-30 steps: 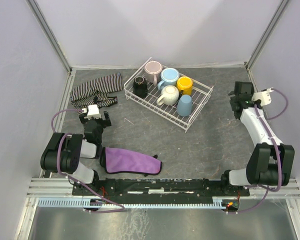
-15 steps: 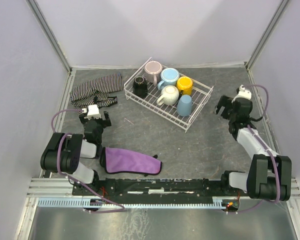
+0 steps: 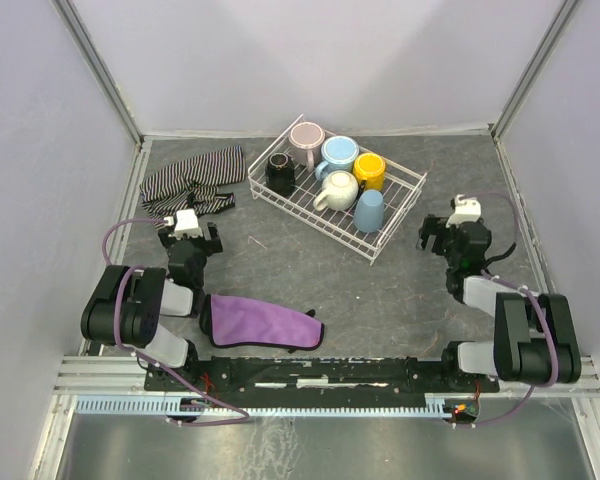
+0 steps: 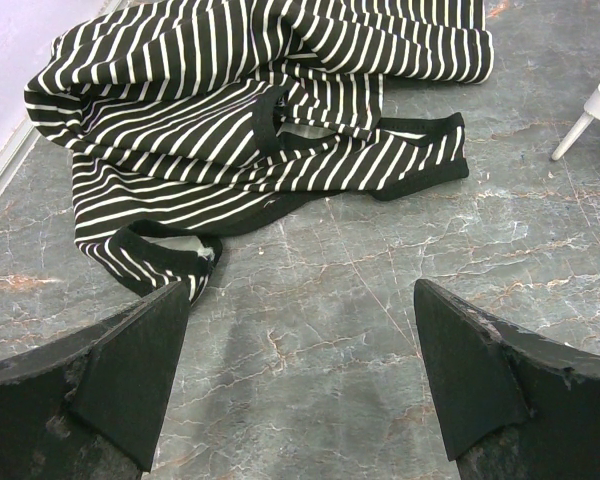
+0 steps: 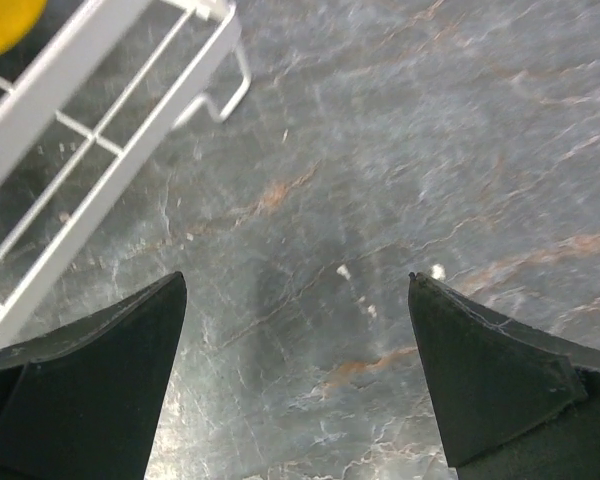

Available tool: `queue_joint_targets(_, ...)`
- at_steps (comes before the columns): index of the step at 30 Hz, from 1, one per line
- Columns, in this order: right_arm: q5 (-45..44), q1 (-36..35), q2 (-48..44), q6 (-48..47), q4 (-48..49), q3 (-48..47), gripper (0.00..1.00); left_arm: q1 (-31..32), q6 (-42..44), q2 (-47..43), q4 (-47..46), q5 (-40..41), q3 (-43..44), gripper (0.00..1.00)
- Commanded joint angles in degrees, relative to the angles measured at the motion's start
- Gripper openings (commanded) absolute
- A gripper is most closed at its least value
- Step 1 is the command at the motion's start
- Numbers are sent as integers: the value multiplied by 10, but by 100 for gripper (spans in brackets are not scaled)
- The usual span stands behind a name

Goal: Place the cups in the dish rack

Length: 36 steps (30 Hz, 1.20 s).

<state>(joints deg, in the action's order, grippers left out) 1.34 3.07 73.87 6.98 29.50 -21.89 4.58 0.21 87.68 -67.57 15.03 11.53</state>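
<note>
The white wire dish rack (image 3: 404, 205) stands at the back middle of the table. In it are the black cup (image 3: 279, 171), the pale pink cup (image 3: 307, 139), the light blue cup (image 3: 339, 153), the yellow cup (image 3: 370, 170), the cream-white mug (image 3: 338, 190) and the dusty-blue cup (image 3: 369, 211), upside down. My left gripper (image 3: 189, 240) is open and empty, low over the table at the left. My right gripper (image 3: 450, 240) is open and empty, low over the table just right of the rack, whose corner (image 5: 110, 120) shows in the right wrist view.
A striped cloth (image 3: 192, 178) lies at the back left, and it also shows in the left wrist view (image 4: 250, 120). A purple cloth (image 3: 260, 321) lies near the front between the arms. Grey walls and metal frame posts bound the table.
My right arm has folded down and drawn back from the far right toward its base, with its gripper now low beside the rack. The left arm and the cups have not moved.
</note>
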Motion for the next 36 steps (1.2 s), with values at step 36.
queue_joint_targets(36, 16, -41, 126, -70, 253, 37, 100, -3, -15, -5, -21, 14, 10, 99)
